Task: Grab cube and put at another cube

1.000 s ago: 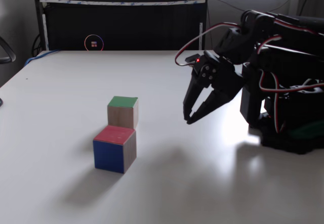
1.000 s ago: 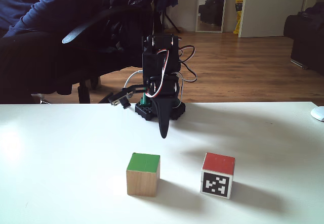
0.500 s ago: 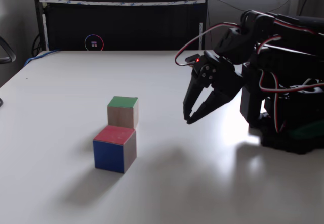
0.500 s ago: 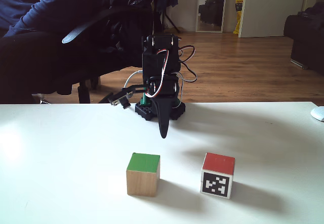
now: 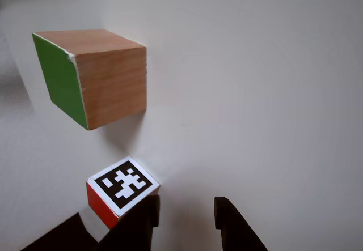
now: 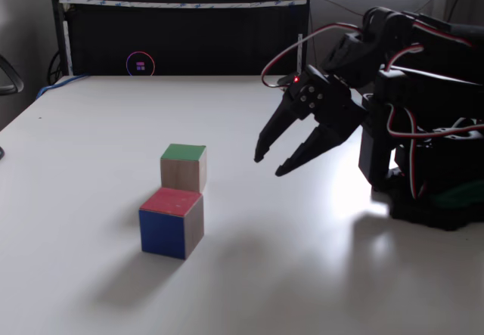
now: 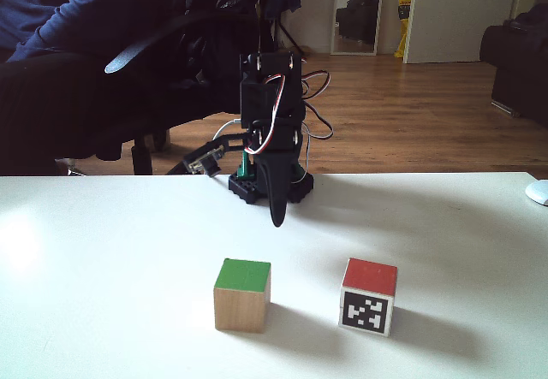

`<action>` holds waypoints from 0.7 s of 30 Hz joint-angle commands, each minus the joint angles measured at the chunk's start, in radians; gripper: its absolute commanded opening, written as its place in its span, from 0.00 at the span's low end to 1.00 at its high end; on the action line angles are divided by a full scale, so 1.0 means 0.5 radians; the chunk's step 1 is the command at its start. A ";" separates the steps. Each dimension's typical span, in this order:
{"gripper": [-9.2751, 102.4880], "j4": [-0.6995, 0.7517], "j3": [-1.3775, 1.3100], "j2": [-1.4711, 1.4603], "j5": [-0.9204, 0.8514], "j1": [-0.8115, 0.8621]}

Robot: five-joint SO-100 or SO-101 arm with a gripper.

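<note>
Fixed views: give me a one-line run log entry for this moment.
gripper: open, empty, above table | green-faced wooden cube: on table, ungrasped | smaller marker cube with red face: on table, apart | phase: approach

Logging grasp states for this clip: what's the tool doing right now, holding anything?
Tool: open and empty, in the air above the table, apart from the green-faced cube and the marker cube.

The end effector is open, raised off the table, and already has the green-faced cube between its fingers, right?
Not quite. The end effector is open and raised, but nothing sits between its fingers; in a fixed view the green-faced cube stands on the table, apart from it.
</note>
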 commanded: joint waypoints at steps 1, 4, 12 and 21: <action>0.23 0.015 -0.120 -0.009 0.006 0.009; 0.25 -0.003 -0.147 -0.009 0.034 0.021; 0.27 -0.083 -0.307 -0.184 0.083 -0.012; 0.30 -0.153 -0.709 -0.819 0.141 0.031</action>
